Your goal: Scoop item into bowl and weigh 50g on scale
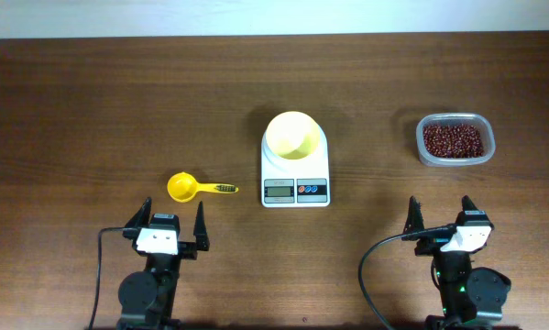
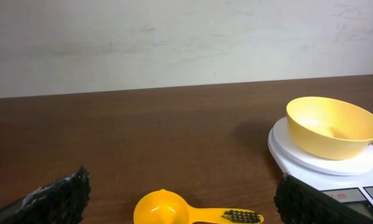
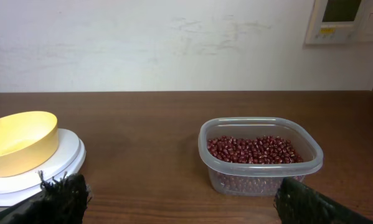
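The pale-yellow bowl [image 1: 294, 135] stands empty on the white scale [image 1: 295, 183] at the table's middle; both also show in the left wrist view, bowl [image 2: 333, 126] and scale [image 2: 286, 149], and in the right wrist view, bowl [image 3: 18, 142]. The red-brown beans [image 1: 453, 140] fill a clear tub [image 1: 425, 151] at the right, also in the right wrist view [image 3: 254, 149]. A yellow scoop [image 1: 187, 188] lies left of the scale, also in the left wrist view [image 2: 167, 211]. My left gripper [image 1: 169, 225] is open and empty in front of the scoop. My right gripper [image 1: 441, 220] is open and empty, near the front edge.
The brown wooden table [image 1: 91, 110] runs to a pale wall at the back. Black cables trail from both arm bases at the front edge.
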